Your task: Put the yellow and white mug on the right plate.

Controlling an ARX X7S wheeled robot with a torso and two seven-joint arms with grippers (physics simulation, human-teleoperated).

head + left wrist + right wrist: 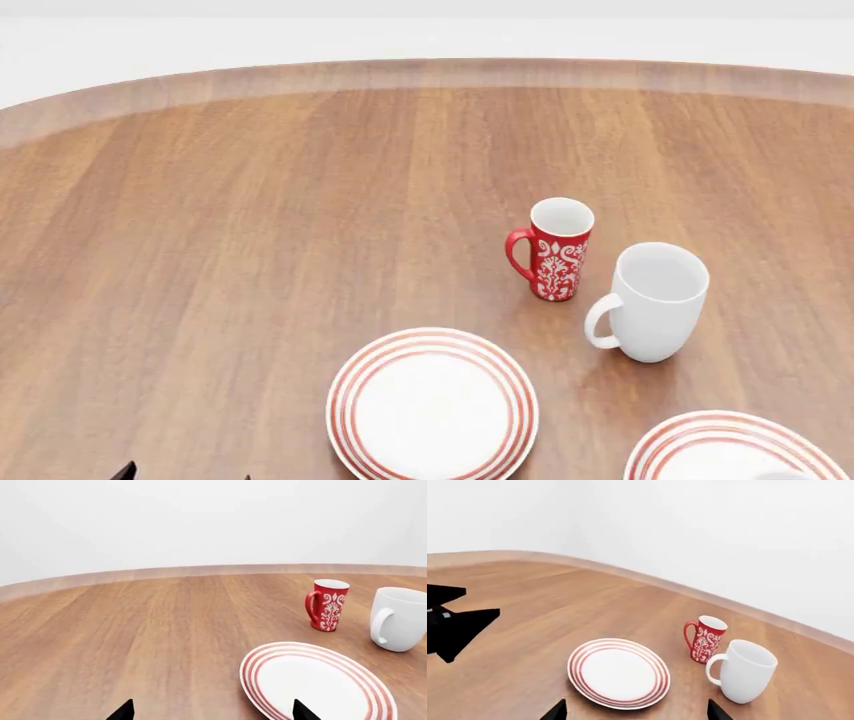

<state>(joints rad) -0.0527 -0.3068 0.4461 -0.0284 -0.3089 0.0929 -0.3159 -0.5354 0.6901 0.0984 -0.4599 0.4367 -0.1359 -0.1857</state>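
The left hand (pixel 213 711) is hanging nearest the near edge of the bench (pixel 200 250), jaws spread wide with nothing between them. The right hand (pixel 637 712) is likewise gaping and carrying nothing.

The right plate (pixel 707 445) is sitting by the near edge toward the right, partly out of view. The left plate (pixel 431 405) is lying apart from it along the same edge.

The yellow and white mug is not showing clearly in any view, so its place cannot be stated. A pale sliver is lying over the right plate, too cropped to identify.

Further in, the white mug (pixel 650 300) and, just beyond it, the red mug (pixel 554 250) are standing upright.

Judgement: neither hand is holding the mug, and placement cannot be confirmed.
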